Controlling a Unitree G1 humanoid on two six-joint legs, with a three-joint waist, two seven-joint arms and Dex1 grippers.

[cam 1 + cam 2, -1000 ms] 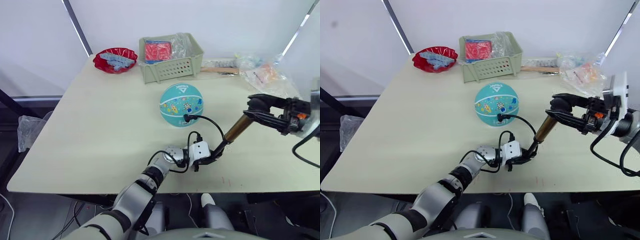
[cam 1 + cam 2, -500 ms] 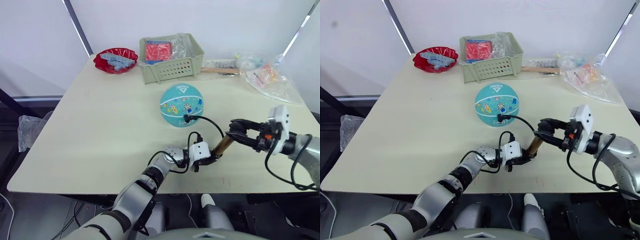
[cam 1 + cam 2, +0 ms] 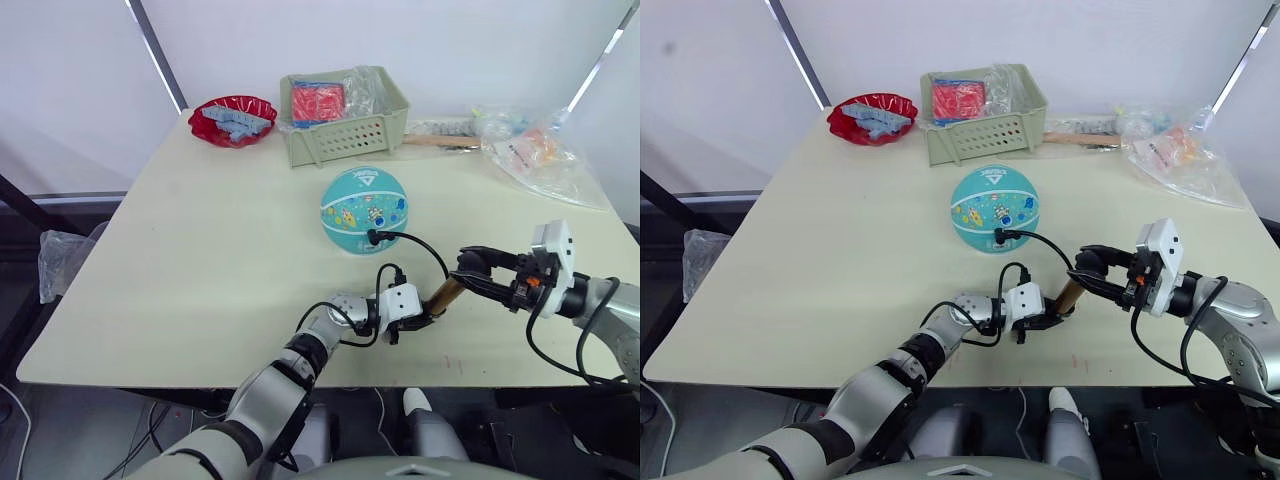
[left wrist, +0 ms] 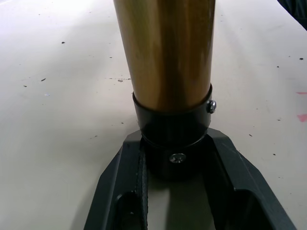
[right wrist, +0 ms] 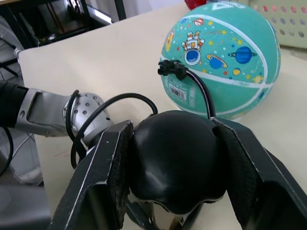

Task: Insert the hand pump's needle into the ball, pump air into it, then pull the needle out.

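Pumping step in hand, by the look of it, with the thin metal needle and its black fitting (image 5: pixel 171 69) already seated in the side of the teal-turquoise rubber ball with cartoon prints (image 3: pixel 363 209), itself near the middle of the pale counter (image 3: pixel 200 250); thin black hose (image 3: pixel 420 245) looping from that fitting back toward the short gold-bronze hand pump (image 3: pixel 446 293), tilted low over the counter's near edge; left tool (image 3: pixel 418 318) closed narrowly on the black end cap at the barrel's lower end, cap wedged between both fingers (image 4: pixel 230 167); right tool (image 3: pixel 475 270) clamped around the rounded black T-handle (image 5: pixel 175 160), pads pressed to either side; next, probably a pull of the handle outward along the barrel's line, base held steady, ball left undisturbed so the needle stays in.
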